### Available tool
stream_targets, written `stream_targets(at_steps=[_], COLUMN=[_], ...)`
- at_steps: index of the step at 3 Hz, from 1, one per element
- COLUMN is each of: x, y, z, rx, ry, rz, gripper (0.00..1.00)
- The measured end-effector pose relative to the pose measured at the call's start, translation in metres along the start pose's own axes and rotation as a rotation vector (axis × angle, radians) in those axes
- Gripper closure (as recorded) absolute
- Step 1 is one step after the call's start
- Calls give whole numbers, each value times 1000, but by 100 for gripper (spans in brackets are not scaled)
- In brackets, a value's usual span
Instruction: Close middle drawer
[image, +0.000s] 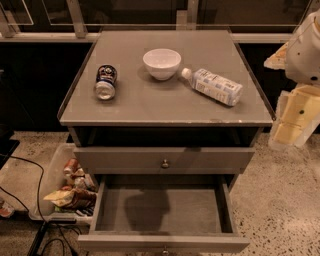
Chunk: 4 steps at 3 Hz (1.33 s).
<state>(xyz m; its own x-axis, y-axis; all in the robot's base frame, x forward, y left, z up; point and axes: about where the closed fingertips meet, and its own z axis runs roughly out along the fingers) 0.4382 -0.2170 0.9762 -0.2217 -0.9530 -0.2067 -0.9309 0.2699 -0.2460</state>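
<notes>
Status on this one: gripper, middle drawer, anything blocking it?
Gripper off to the right of the cabinet, higher than its top, not touching the drawer. Middle drawer pulled well out, inside bare. Nothing seen in its path.

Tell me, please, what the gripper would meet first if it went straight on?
The gripper, right of the cabinet, seems to point downward-left: probably the floor beside the middle drawer, though depth is unclear.

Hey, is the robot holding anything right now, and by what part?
Nothing seems held. The gripper hangs right of the cabinet, apart from it, touching neither the open middle drawer nor its knob.
</notes>
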Motion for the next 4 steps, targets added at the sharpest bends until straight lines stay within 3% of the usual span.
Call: stream_targets(at_steps=[1,3,4], x=[4,54,74], y=[-3,8,28], z=[-2,33,57], rx=[12,-26,-26], ry=[-1,-1,-37], rz=[3,22,5], gripper=[0,0,16])
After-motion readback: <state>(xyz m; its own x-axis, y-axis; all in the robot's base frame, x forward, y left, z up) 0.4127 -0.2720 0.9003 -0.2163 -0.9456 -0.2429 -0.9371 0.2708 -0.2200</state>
